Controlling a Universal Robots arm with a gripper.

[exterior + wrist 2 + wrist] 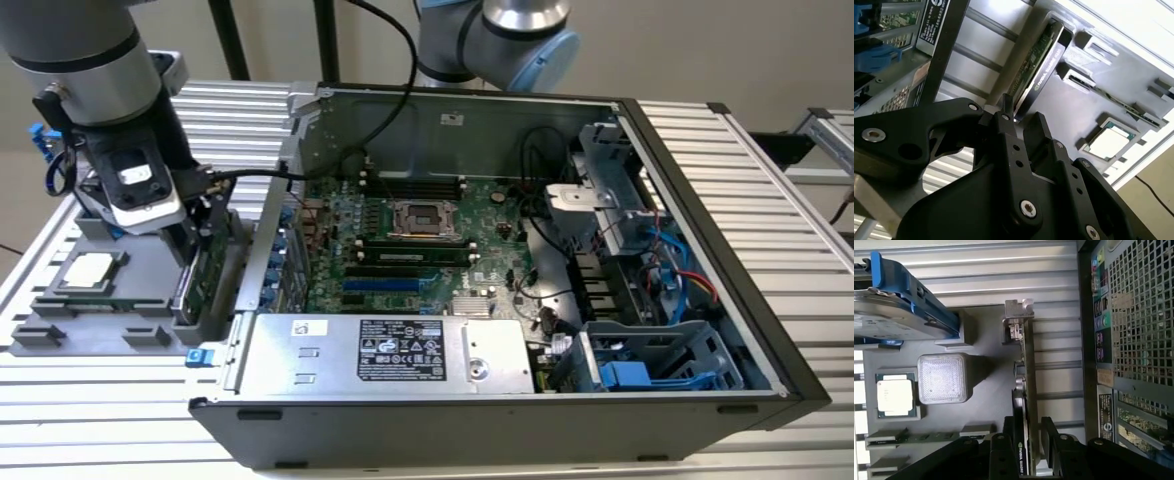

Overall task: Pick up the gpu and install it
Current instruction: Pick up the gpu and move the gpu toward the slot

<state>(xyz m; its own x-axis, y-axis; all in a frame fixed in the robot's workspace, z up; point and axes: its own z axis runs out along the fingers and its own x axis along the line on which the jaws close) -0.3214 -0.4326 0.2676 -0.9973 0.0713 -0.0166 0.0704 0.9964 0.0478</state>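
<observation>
Two fingers point(1004, 445) of the black gripper point(1027, 426) straddle the thin green circuit-board gpu point(1027, 375) (part open, gap beside the card). It stands on edge in the grey slotted holder tray point(80, 335), at the exterior view's left of the open black computer case point(441, 430).

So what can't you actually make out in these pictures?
- Thin green circuit-board card: near end covered by the black tool, first wrist view.
- Same card: upper part behind the grey arm, exterior view.
- Silver hard drive in blue frame: cut off by the picture edge, first wrist view.
</observation>
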